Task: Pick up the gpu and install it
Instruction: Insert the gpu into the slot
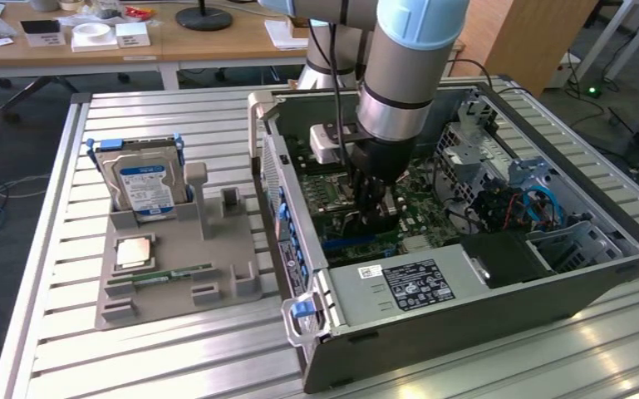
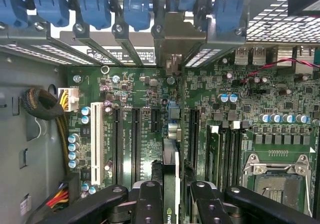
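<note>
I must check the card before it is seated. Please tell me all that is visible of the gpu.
The gpu is seen edge-on, standing upright between the pincer fingers, which are shut on it. A thin green board edge shows with a black part beside it, and its silver bracket reaches the case's rear slots. It is inside the open case, over the motherboard slots; whether it is seated cannot be told.
</note>
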Tool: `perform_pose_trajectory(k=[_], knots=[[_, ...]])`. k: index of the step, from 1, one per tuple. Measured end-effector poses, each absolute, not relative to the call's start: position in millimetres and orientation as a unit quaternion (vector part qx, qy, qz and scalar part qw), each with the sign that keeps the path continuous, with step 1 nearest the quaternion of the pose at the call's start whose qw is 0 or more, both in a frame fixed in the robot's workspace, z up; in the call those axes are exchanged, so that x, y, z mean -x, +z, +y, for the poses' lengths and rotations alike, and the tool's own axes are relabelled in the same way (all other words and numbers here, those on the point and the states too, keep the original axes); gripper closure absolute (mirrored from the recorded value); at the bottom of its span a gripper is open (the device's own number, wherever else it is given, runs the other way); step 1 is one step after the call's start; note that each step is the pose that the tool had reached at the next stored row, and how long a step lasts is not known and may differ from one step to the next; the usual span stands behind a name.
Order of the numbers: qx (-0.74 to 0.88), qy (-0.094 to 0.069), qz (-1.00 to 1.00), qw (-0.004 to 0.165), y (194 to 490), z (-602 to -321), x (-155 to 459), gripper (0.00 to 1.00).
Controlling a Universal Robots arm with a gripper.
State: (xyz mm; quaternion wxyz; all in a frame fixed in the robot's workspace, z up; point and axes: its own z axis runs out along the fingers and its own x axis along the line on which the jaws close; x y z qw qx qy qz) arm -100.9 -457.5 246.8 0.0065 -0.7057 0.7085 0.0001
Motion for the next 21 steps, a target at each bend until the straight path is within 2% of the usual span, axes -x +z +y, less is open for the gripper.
perform_pose_trajectory(k=[21], knots=[[0.703,0.000,0.711,0.006,239.9,-457.6,100.9,0.74]])
